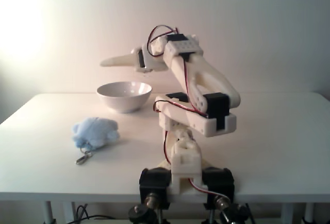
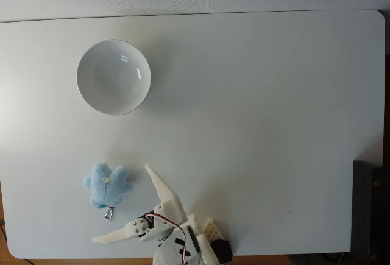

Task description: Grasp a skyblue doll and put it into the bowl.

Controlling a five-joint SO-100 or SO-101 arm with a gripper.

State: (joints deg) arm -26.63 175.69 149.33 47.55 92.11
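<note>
The skyblue doll [image 1: 95, 133] [image 2: 107, 184] lies on the white table, its metal clasp [image 1: 82, 158] pointing toward the front edge. Farther back stands the white bowl [image 1: 124, 96] [image 2: 113, 77], upright with nothing in it. In both fixed views my gripper [image 1: 124, 65] [image 2: 119, 203] is open wide and holds nothing. It hangs well above the table and points left. From above, its two white fingers [image 2: 159, 187] spread around the space just right of and below the doll. It touches neither the doll nor the bowl.
The arm's base [image 1: 178, 175] is clamped at the table's front edge. The white table [image 2: 262, 125] stretches broad to the right of the bowl and doll. A dark object [image 2: 370, 210] stands beyond the table's right edge.
</note>
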